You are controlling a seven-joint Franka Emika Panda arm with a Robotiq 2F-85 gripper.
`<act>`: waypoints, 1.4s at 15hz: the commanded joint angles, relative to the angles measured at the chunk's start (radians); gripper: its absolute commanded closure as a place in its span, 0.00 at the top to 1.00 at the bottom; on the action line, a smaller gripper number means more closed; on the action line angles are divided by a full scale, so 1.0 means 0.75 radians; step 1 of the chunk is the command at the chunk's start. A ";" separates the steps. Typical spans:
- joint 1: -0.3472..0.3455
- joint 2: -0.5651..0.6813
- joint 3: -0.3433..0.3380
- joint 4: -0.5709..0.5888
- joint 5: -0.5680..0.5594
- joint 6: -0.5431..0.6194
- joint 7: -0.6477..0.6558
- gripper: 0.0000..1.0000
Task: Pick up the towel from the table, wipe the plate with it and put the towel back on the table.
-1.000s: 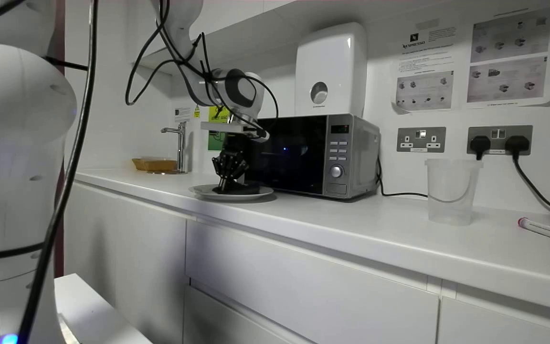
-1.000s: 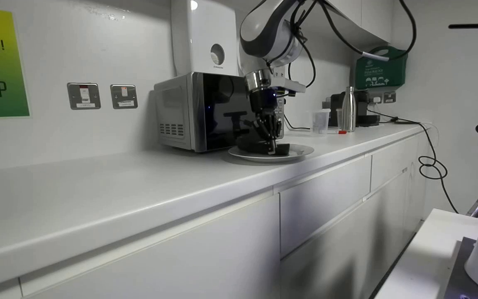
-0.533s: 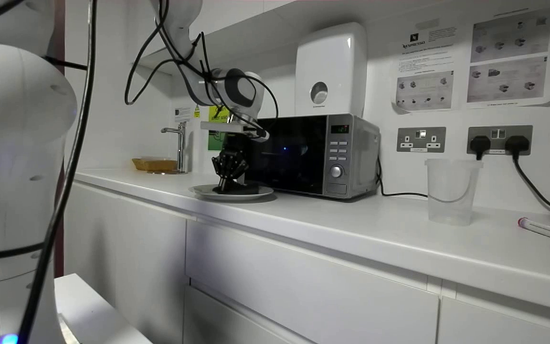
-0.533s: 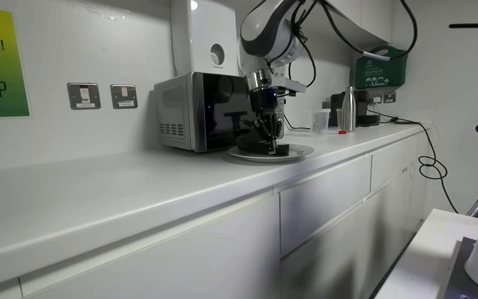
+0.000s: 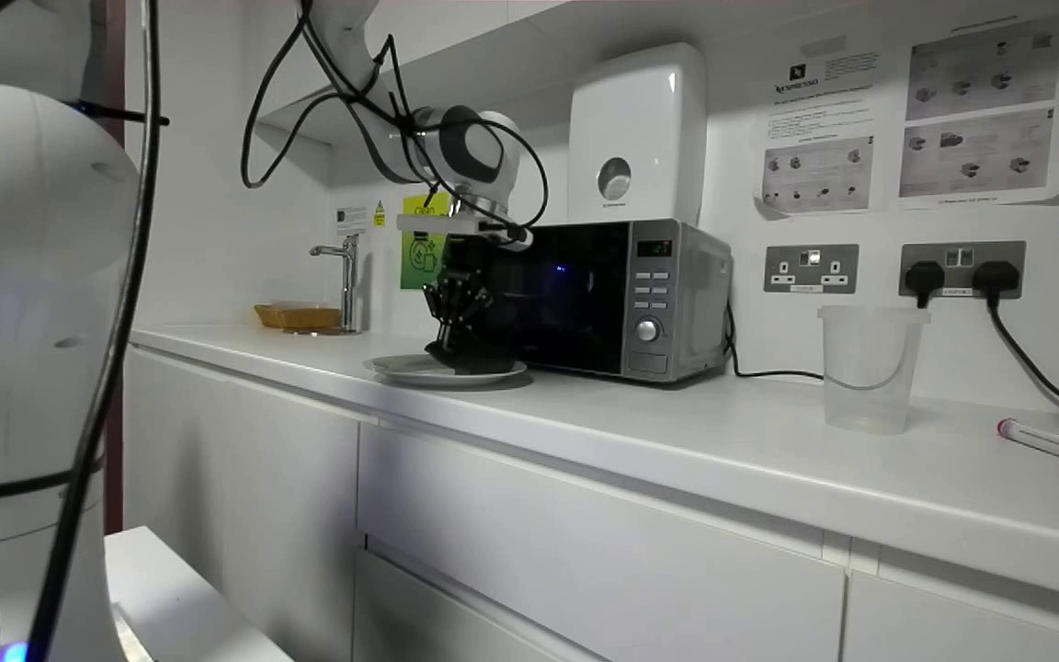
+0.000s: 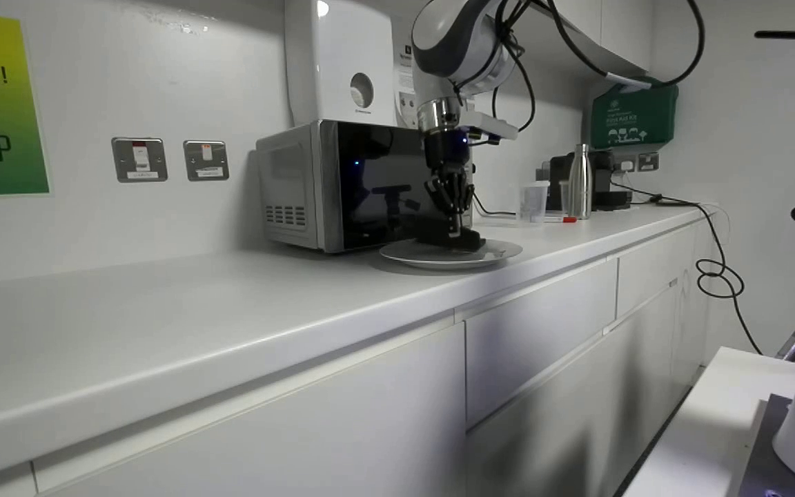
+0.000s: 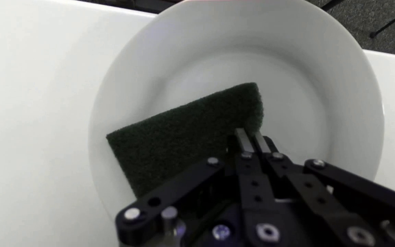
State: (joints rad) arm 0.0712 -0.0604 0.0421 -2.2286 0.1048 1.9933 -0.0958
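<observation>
The towel, a small near-black green cloth [image 7: 180,137], lies over the plate in the wrist view, its lower part hidden behind the gripper. It also shows in both exterior views [image 5: 472,357] [image 6: 447,240]. The plate [image 7: 350,89] is round, shallow and pale grey; it stands on the white countertop [image 7: 39,103] and shows in both exterior views [image 5: 393,370] [image 6: 411,258]. My gripper [image 7: 250,133] points down over the plate, its fingertips shut on the towel's edge near one corner. The towel looks tilted, its held side slightly raised; whether it all touches the plate I cannot tell.
A silver microwave [image 5: 649,313] with a black front stands right behind the plate. A clear bucket [image 5: 870,368] and a red marker [image 5: 1053,443] are farther along the countertop. A tan dish [image 5: 300,318] sits by the tap [image 5: 348,280]. The countertop's front edge is close to the plate.
My gripper has risen slightly and shifted along the counter, rightward in both exterior views, with the towel in it. The plate has not moved.
</observation>
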 commanded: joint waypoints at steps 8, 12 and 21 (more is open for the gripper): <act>-0.095 -0.102 -0.087 -0.032 -0.046 0.009 -0.012 0.01; -0.133 -0.092 -0.123 -0.045 -0.063 0.013 -0.004 0.01; -0.203 -0.067 -0.182 -0.115 -0.150 0.037 0.028 0.01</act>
State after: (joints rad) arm -0.0601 -0.1134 -0.0841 -2.2951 0.0231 2.0001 -0.0920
